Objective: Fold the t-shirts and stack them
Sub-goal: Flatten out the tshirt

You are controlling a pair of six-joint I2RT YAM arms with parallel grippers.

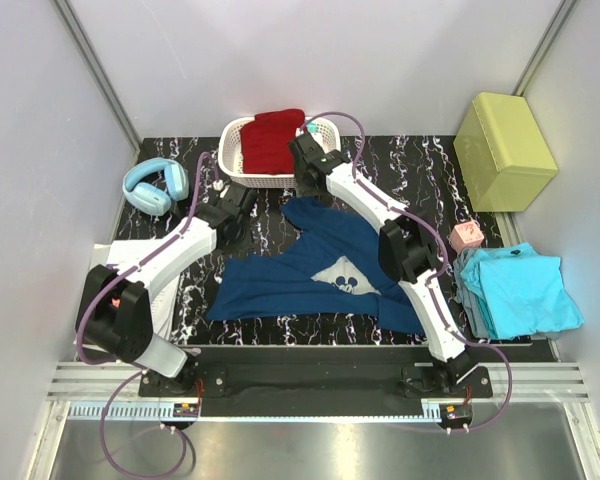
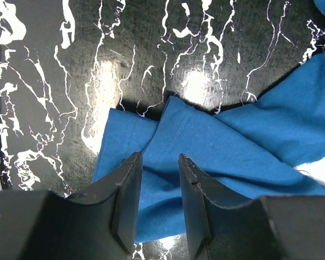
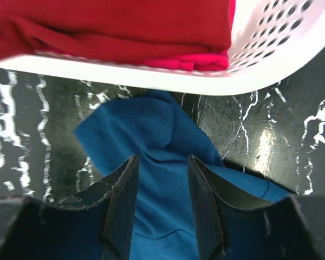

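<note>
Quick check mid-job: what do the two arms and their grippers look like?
The left arm and the right arm have white link shells and black joint housings. A purple cable loops along each. The left gripper and the right gripper each have two flat, dark, tapering fingers.

My left arm (image 1: pixel 170 255) folds at the elbow close to its base. Then it reaches forward and in toward the middle. My left jaws point down. Their two fingers (image 2: pixel 127 200) stand a little apart, with a gap between them.

My right arm (image 1: pixel 380 215) bends too. It reaches farther out and slants across toward my left side. My right jaws also point down, and those fingers (image 3: pixel 122 208) stand apart with a gap. My two wrists are near each other, and the right one is farther out.
</note>
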